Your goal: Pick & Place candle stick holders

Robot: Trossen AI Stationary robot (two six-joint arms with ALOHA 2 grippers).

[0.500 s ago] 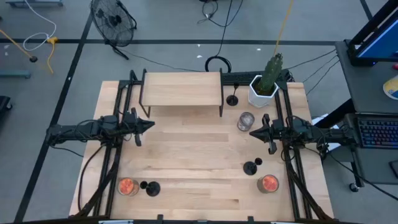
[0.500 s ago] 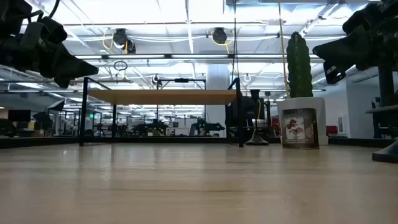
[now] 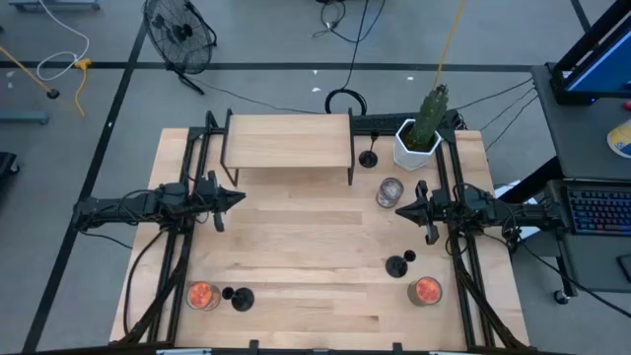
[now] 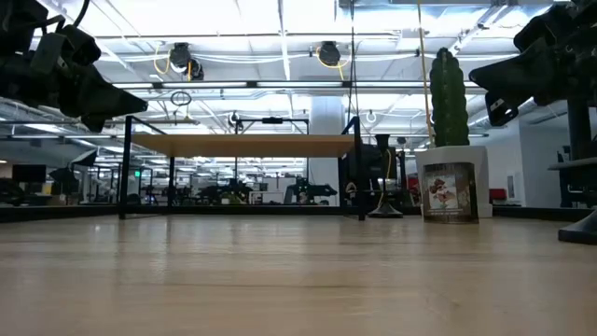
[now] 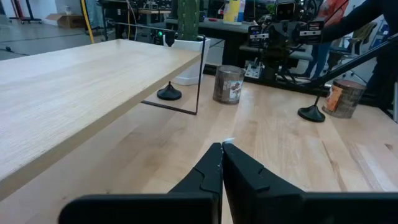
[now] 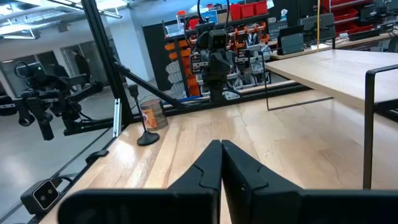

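Note:
Three black candle stick holders stand on their disc bases on the wooden table. One [image 3: 369, 159] is at the far side by the shelf's right leg, one [image 3: 397, 264] at the near right, one [image 3: 238, 298] at the near left. My left gripper [image 3: 240, 198] hovers shut at the table's left, pointing right; its wrist view shows the far holder [image 5: 169, 93] and the near-right one [image 5: 311, 112]. My right gripper [image 3: 399, 209] hovers shut at the right, pointing left; its wrist view shows the near-left holder [image 6: 147, 134]. Neither gripper holds anything.
A low wooden shelf [image 3: 288, 141] on black legs stands at the far middle. A cactus in a white pot [image 3: 417, 138] is at the far right, with a glass jar [image 3: 389, 192] in front of it. Orange jars sit at the near left [image 3: 202, 295] and near right [image 3: 426, 291].

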